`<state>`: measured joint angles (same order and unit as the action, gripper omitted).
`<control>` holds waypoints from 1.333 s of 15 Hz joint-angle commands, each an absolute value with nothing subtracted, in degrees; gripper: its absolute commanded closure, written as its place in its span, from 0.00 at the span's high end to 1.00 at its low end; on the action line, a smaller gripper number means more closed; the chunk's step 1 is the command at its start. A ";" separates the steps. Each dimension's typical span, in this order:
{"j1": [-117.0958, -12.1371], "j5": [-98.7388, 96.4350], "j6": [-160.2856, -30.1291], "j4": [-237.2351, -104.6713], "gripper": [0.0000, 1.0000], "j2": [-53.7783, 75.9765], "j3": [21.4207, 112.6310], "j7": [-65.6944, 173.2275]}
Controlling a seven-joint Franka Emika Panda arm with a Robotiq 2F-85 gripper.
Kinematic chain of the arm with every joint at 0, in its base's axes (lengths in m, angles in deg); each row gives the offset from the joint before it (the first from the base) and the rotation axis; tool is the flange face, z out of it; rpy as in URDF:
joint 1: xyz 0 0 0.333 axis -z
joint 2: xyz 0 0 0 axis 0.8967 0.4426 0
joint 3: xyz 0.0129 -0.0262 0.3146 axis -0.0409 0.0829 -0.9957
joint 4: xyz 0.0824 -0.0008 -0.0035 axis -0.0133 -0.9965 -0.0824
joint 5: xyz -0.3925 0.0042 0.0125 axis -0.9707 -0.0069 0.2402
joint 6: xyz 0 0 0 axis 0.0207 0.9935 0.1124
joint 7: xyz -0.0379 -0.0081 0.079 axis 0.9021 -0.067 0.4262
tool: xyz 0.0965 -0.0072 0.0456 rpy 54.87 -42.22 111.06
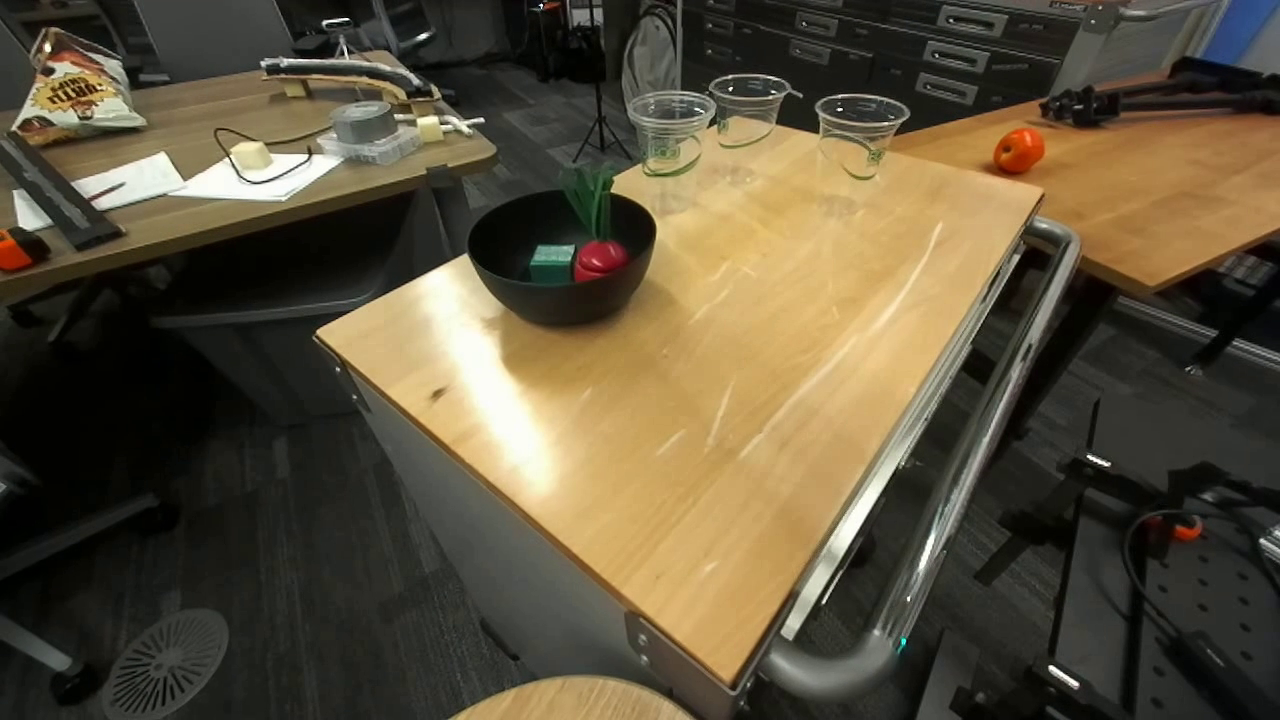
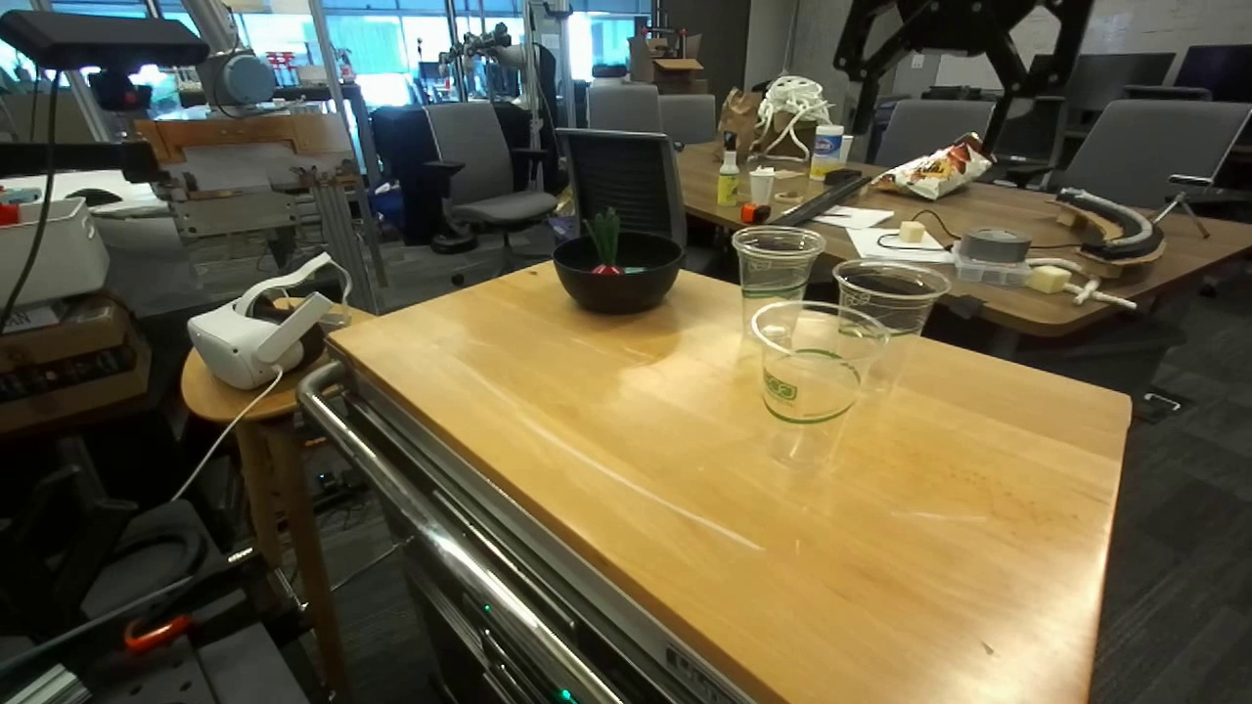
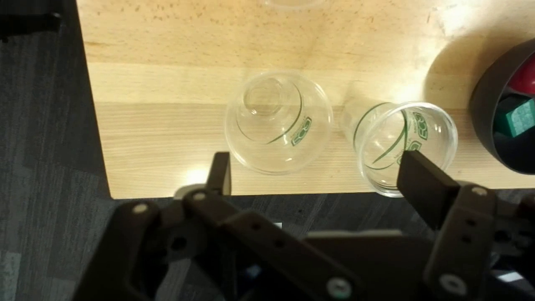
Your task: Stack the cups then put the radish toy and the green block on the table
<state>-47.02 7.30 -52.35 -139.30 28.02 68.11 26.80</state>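
Before us stands the light-wood table [image 1: 640,420], a grey metal rail [image 1: 985,440] fixed along one edge. Above it hangs the gripper [image 3: 313,173], and in the wrist view we find its jaws spread wide. The black bowl [image 1: 570,308] sits on the table near the edge opposite the rail. Toward one end we count three clear plastic cups [image 1: 857,150], upright and apart, two by that same edge and the third closer to the rail. The one nearest the bowl shows two green logos, and we cannot tell whether it is a single tumbler or a nested pair. Inside the bowl we see the radish toy [image 1: 603,258], its green stalk reaching above the rim, and, smallest of all, the green block [image 1: 552,264] just beside it; whether those two touch we cannot say.
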 commanded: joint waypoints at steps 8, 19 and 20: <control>-42.79 14.96 -62.56 -138.28 1.00 34.28 67.99 30.57; -42.58 12.53 -62.04 -138.84 1.00 37.20 68.55 29.71; -42.34 12.54 -60.85 -139.04 1.00 37.00 68.36 29.01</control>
<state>-42.66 13.32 -63.58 -139.52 37.34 68.21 30.38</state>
